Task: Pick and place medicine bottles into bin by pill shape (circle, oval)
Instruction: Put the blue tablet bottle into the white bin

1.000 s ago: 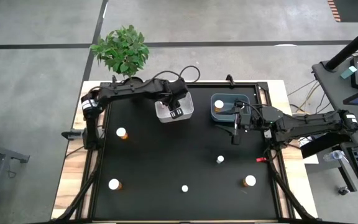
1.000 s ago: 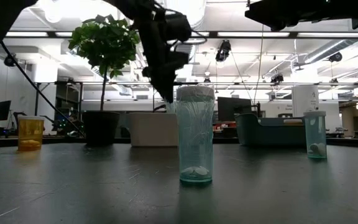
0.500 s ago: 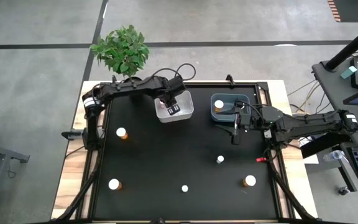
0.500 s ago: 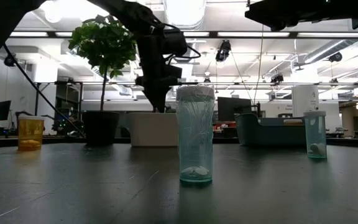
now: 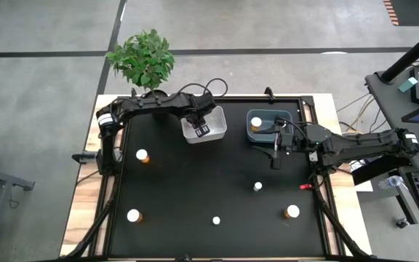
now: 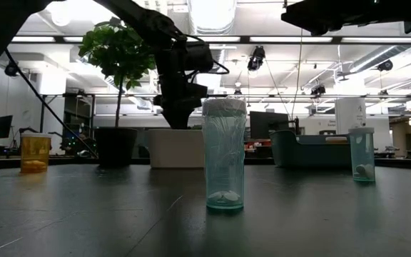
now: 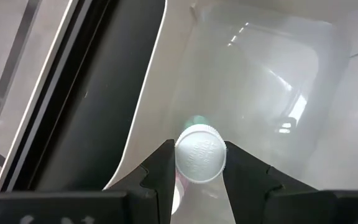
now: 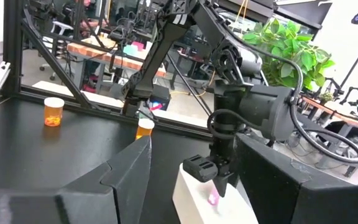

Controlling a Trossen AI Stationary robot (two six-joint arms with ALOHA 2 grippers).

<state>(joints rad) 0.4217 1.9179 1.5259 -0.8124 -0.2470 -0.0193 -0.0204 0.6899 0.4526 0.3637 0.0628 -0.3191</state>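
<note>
Left gripper (image 7: pixel 196 163): you have it clenched on a bottle (image 7: pixel 200 154) — white cap pinched between both fingers, held over the clear bin (image 7: pixel 272 93).
Clear bin: directly beneath your left gripper, at the table's (image 5: pixel 195 182) far edge.
Right gripper (image 5: pixel 276 154): fingers apart, holding nothing — it hangs just beside the dark bin (image 5: pixel 269 125), which has one bottle in it.
Loose bottles: five stand on the table, all well apart from both grippers.
</note>
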